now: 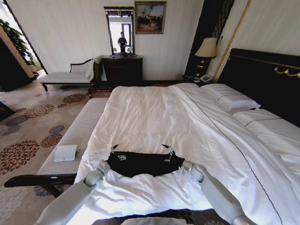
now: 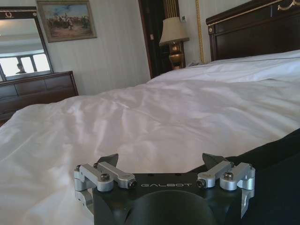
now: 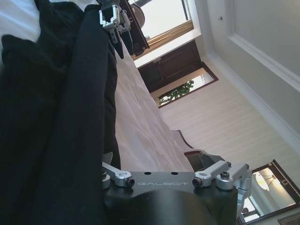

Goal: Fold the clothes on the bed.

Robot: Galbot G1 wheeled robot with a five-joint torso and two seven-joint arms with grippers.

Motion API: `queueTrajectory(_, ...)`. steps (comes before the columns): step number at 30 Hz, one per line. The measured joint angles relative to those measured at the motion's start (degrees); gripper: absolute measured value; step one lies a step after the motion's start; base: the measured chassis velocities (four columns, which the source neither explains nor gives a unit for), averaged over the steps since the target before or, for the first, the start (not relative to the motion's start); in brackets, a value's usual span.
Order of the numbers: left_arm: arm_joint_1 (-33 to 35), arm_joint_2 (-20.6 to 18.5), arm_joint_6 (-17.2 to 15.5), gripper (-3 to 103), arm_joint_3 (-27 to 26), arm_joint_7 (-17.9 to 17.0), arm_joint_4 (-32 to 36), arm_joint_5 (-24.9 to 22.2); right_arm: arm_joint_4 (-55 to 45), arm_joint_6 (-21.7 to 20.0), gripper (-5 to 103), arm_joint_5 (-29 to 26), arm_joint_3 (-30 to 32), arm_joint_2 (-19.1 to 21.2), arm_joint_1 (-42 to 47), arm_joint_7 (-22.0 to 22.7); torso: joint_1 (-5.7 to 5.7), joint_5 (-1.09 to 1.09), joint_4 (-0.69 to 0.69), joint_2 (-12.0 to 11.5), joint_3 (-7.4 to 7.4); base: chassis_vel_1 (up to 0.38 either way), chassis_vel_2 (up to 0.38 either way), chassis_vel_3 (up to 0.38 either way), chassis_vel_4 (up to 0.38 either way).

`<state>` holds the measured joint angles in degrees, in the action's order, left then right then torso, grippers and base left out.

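1. Looking at the black T-shirt first: I see it lying as a wide, shallow band across the near end of the bed, on the white duvet. Its print is not visible from the head view, so I judge the cloth is already doubled over at least once, front to back.
2. I read the shirt's outline as a neat strip with a curved near edge, not yet a compact packet. My judgement is that one fold is done and the side-to-side folds are left.
3. I have the left gripper at the shirt's left far corner, fingers spread apart and empty. In the left wrist view the left gripper points out over bare duvet, with black fabric just beside it.
4. I have the right gripper at the right far corner, likewise spread and holding nothing. In the right wrist view the right gripper sits beside the black fabric, with the left gripper visible at the far end of the cloth.
5. Beyond the shirt the duvet is rumpled but bare up to the pillows and the dark headboard.
6. A pale upholstered bench runs along the bed's left side, carrying a small white box; neither concerns the fold.
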<state>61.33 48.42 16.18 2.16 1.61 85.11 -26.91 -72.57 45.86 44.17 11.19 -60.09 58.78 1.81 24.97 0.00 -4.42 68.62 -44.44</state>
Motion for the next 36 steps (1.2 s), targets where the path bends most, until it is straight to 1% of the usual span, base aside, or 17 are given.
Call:
queueTrajectory(2,1.1,-0.3,0.1,100,-0.6,0.0,0.5,0.0,-0.5,0.0,100,0.1,0.2,0.1,0.6,0.1,0.00,0.00,0.00,0.0,0.00,0.000,0.000,0.000,0.000)
queueTrajectory(6,8.1,-1.7,0.8,100,-4.2,0.1,4.9,-0.1,-5.1,0.0,100,0.4,1.4,1.4,5.1,0.5,0.00,-0.01,0.01,0.0,0.00,0.000,0.000,0.000,0.000)
queueTrajectory(7,8.1,-1.7,0.8,100,-4.2,0.1,4.9,-0.1,-5.1,0.0,100,0.4,1.4,1.4,5.1,0.5,0.00,-0.01,0.01,0.0,0.00,0.000,0.000,0.000,0.000)
queueTrajectory(10,12.4,-2.8,0.6,100,-6.6,0.1,9.6,-2.2,-8.3,0.0,100,1.6,1.9,2.5,9.1,1.0,0.00,-0.01,0.02,0.0,0.00,0.000,0.000,0.000,0.000)
queueTrajectory(12,13.6,-3.3,0.3,100,-7.3,-0.1,11.2,-3.3,-9.2,0.0,100,2.1,2.2,2.7,10.6,1.3,0.00,-0.01,-0.01,0.0,0.00,0.000,0.000,0.000,0.000)
queueTrajectory(14,16.7,-4.6,0.2,100,-8.9,-0.1,13.8,-4.4,-10.5,0.0,100,2.6,2.4,3.1,12.6,1.6,0.00,0.00,-0.04,0.0,0.00,0.000,0.000,0.000,0.000)
queueTrajectory(16,19.6,-6.2,0.5,100,-10.4,0.0,15.4,-4.7,-11.5,0.0,100,1.6,3.0,3.1,12.9,1.7,0.00,0.01,0.00,0.0,0.00,0.000,0.000,0.000,0.000)
queueTrajectory(18,20.4,-6.6,0.7,100,-11.0,0.1,15.8,-4.7,-11.7,0.0,100,0.7,3.2,3.0,12.6,1.7,0.00,0.01,0.01,0.0,0.00,0.000,0.000,0.000,0.000)
queueTrajectory(20,22.2,-6.9,0.8,100,-13.4,0.3,16.7,-5.0,-10.9,0.0,100,-3.6,3.0,2.2,9.4,1.2,0.00,-0.01,0.00,0.0,0.00,0.000,0.000,0.000,0.000)
queueTrajectory(22,22.2,-5.4,0.7,100,-15.2,-0.6,17.1,-5.6,-8.7,-0.7,100,-7.5,1.8,1.0,5.9,0.7,0.01,-0.01,0.03,0.0,-0.01,0.000,0.000,0.000,0.000)
queueTrajectory(24,22.0,-4.5,0.4,100,-15.8,-1.2,17.3,-6.0,-8.0,-1.2,100,-8.5,1.3,0.6,4.9,0.7,0.02,0.01,0.03,0.0,-0.01,0.000,0.000,0.000,0.000)
queueTrajectory(26,20.7,-0.3,-0.5,100,-16.8,-3.4,17.6,-7.0,-5.4,-3.2,100,-11.5,-0.8,-0.9,2.2,0.5,0.03,0.00,0.02,0.0,-0.01,0.000,0.000,0.000,0.000)
queueTrajectory(27,20.7,-0.3,-0.5,100,-16.8,-3.4,17.6,-7.0,-5.4,-3.2,100,-11.5,-0.8,-0.9,2.2,0.5,0.03,0.00,0.02,0.0,-0.01,0.000,0.000,0.000,0.000)
queueTrajectory(28,19.9,1.2,-0.7,100,-16.7,-4.0,17.2,-7.1,-4.5,-3.9,100,-12.5,-1.7,-1.6,1.7,0.5,0.03,-0.01,0.01,0.0,-0.02,0.000,0.000,0.000,0.000)
queueTrajectory(31,16.1,5.9,-1.4,100,-14.4,-5.0,13.6,-6.1,-2.4,-5.7,100,-15.4,-4.1,-3.6,1.6,0.4,0.02,-0.01,0.01,0.0,-0.02,0.000,0.000,0.000,0.000)
queueTrajectory(32,16.1,5.9,-1.4,100,-14.4,-5.0,13.6,-6.1,-2.4,-5.7,100,-15.4,-4.1,-3.6,1.6,0.4,0.02,-0.01,0.01,0.0,-0.02,0.000,0.000,0.000,0.000)
queueTrajectory(36,11.5,9.8,-2.4,100,-11.3,-5.3,8.8,-5.1,-2.1,-8.2,100,-19.9,-6.8,-5.8,2.9,0.2,0.02,-0.01,0.00,0.0,-0.01,0.000,0.000,0.000,0.000)
